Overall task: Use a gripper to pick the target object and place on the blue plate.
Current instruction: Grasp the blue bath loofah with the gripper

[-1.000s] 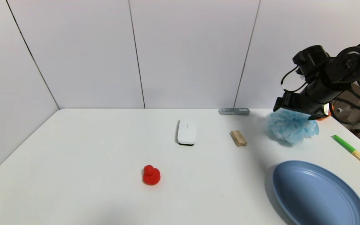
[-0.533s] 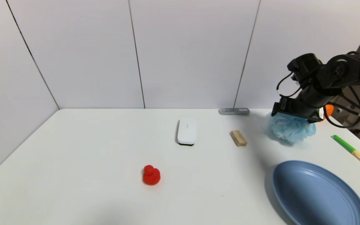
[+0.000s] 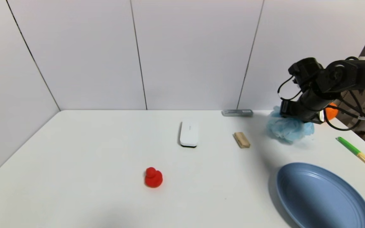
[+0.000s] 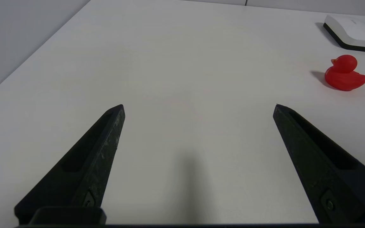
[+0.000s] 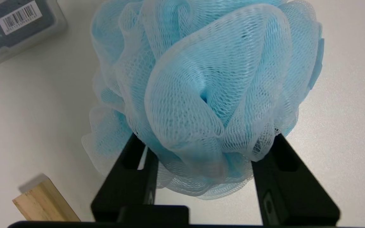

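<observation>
1. At the far right of the white counter [image 3: 106, 152], the right arm's black pincer [image 5: 203, 144] has sunk onto the fluffy light blue mesh bath pouf [image 5: 201, 91] and is closing around it.
2. Its jaws now press into the ruffles on both sides; the pouf still rests on the counter, so the grasp looks begun, not proven.
3. The large round matte blue plate [image 3: 325, 198] waits nearer the robot, well apart.
4. The left pincer [image 4: 198, 109] hangs released, parked over bare counter.
</observation>
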